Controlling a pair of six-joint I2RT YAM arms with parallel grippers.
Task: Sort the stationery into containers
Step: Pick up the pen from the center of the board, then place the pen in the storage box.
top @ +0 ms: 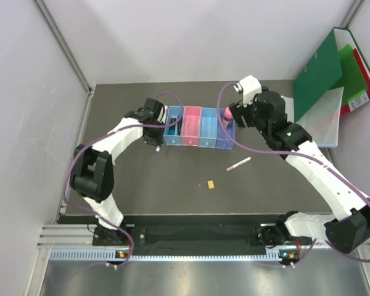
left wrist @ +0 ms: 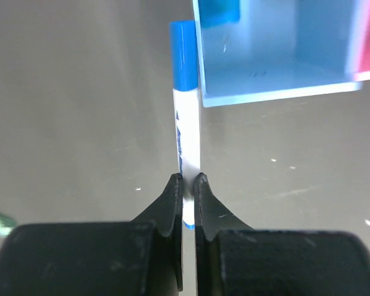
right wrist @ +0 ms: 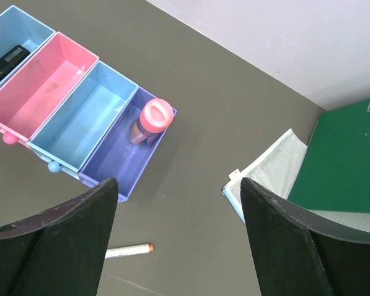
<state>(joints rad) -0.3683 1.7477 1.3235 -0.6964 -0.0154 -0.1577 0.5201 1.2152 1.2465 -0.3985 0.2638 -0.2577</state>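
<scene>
Grips white-blue pen [left wrist: 186,111] in left claw [left wrist: 188,185], jaws pinched on lower barrel. Points long axis straight away from claw, blue cap just beside near corner of leftmost bin [left wrist: 265,61], bin lying ahead and right. Holds right claw [right wrist: 177,185] spread wide near far-right bin [right wrist: 118,165], pink-capped tube [right wrist: 155,117] inside.

Row of four translucent plastic rectangular bins [top: 192,126], joined side by side; from the left: light blue, pink, light blue, violet-blue. Leftmost bin: black marker with cyan cap [right wrist: 6,60], lying flat. Rightmost bin: pink-capped tube [right wrist: 153,120], standing tilted. Just left of the row: white-blue pen [left wrist: 185,105], pinched in left gripper [left wrist: 188,180]. Near of the row's right end: pinkish pen [top: 238,163], loose, slanted. Nearer, to its left: tiny orange block [top: 211,184].
</scene>
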